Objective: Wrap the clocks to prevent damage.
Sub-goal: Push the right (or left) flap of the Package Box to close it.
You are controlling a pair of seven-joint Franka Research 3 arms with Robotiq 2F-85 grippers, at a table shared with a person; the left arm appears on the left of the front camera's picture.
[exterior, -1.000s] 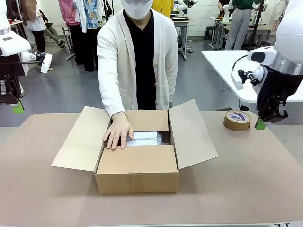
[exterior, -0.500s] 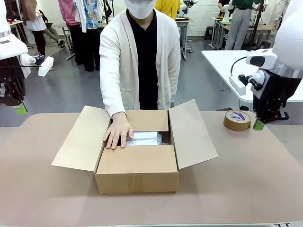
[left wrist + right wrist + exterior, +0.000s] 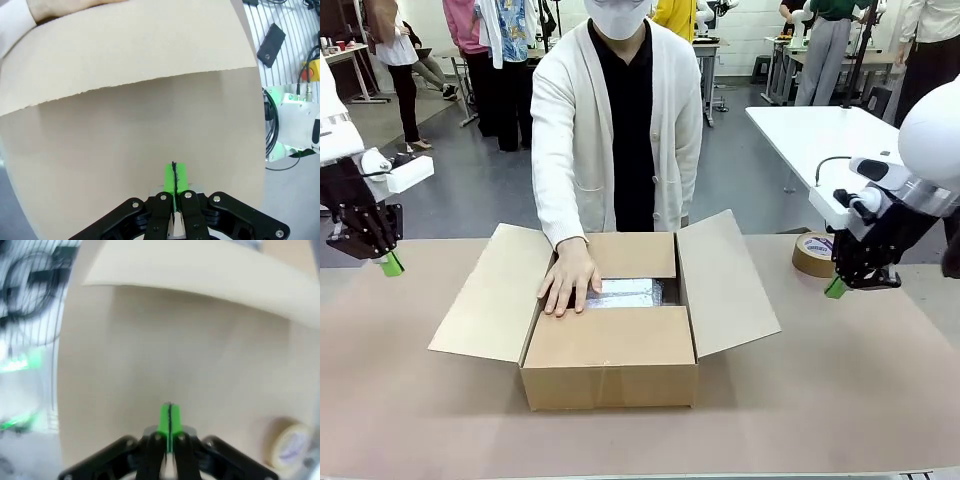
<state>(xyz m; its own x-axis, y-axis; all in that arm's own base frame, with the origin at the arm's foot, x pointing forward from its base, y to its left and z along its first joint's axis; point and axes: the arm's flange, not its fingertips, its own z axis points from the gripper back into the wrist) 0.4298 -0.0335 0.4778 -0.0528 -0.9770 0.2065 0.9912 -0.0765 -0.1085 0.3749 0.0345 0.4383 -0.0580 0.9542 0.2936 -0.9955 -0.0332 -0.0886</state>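
wrapped clocks [image 3: 625,293] sit inside the open box [image 3: 610,370], person's hand [image 3: 568,280] on the bundle. left end effector [image 3: 390,265] and right end effector [image 3: 835,289] both pinched shut, empty, flanking the box. approach slow, clear of flaps and hand.

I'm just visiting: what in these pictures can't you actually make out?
Front view: translucent bubble-wrapped bundle in the brown cardboard box; the near flap and the person's hand cover most of it, so its contents cannot be told.
Front view: brown tape roll, partly behind the right gripper.
Right wrist view: blur; the roll's print is unreadable.
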